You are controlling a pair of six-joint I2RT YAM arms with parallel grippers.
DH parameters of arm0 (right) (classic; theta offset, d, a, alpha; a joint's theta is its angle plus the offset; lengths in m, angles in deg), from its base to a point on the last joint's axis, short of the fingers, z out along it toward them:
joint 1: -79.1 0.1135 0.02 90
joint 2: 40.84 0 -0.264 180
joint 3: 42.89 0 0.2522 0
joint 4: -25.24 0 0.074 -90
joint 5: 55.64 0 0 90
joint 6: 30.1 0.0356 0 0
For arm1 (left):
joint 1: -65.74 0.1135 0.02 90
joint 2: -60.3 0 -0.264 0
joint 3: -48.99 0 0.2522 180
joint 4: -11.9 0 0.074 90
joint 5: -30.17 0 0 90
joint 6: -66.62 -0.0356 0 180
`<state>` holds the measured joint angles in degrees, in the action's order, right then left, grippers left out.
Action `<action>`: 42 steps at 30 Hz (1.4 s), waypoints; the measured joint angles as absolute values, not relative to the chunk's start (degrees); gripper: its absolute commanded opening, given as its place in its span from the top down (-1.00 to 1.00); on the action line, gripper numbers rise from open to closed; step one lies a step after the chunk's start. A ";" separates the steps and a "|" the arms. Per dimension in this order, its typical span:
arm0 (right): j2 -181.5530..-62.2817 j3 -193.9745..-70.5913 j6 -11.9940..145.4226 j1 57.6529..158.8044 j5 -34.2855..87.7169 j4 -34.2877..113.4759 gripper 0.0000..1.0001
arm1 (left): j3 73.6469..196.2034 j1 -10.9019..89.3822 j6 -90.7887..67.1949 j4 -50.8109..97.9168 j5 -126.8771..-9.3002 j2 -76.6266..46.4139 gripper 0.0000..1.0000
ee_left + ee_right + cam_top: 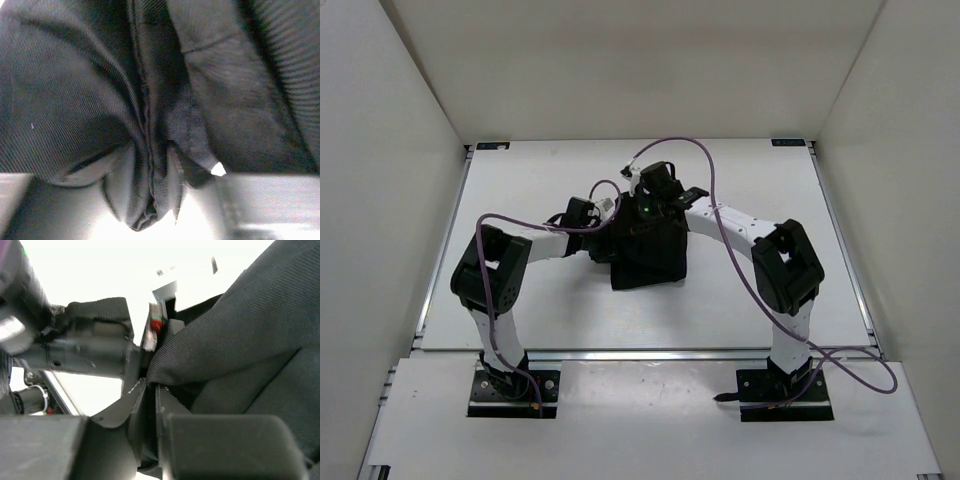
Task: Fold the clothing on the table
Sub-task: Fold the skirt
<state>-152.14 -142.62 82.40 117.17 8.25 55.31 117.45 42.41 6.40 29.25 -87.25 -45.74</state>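
Skirt (pixel 645 255) heaped mid-table (pixel 520 300), right gripper clamped on it, left one opening.
From above it is a matte black bundle, doubled over into a rough block with a squarish near edge, lying at the middle of the white top. The left arm reaches into its left side, the right arm into its far side, and the left gripper (pixel 603 228) and right gripper (pixel 646 212) are lost against the black. Only the left wrist view shows the left gripper (pixel 147 200) opening around an upright ridge of ribbed weave between its fingers. Only the right wrist view shows the right gripper (pixel 150 405), jaws almost together, a fold's tip caught between them.
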 measured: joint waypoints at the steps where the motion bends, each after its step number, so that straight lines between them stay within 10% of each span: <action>1: -152.14 -142.62 82.40 117.19 8.07 55.25 0.58 | 117.15 42.91 6.62 29.41 -87.66 -45.28 -0.11; 4: -152.16 -142.21 83.32 116.75 7.44 54.24 0.09 | 115.86 44.57 6.34 30.34 -89.06 -43.20 -0.50; 10: -150.59 -133.71 89.81 115.53 0.27 41.04 -0.04 | 112.03 46.12 4.50 35.09 -88.32 -36.08 -0.97; 24: -134.02 -122.93 92.32 108.77 5.41 38.31 0.04 | 105.26 53.95 3.41 43.70 -82.07 -15.21 -0.97; 29: -131.53 -119.83 89.11 106.39 10.92 42.18 1.00 | 104.25 53.27 5.31 41.71 -83.03 -15.03 -0.46; 31: -131.27 -116.64 88.91 106.26 11.92 42.57 1.00 | 104.05 52.20 6.86 39.22 -83.44 -15.16 -0.01; 42: -134.57 -108.66 88.15 105.56 10.67 42.77 0.98 | 110.68 39.57 10.51 26.50 -83.09 -27.14 0.70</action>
<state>-134.57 -108.66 88.15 105.56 10.67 42.77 110.68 39.57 10.51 26.50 -83.09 -27.14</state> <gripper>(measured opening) 0.003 0.172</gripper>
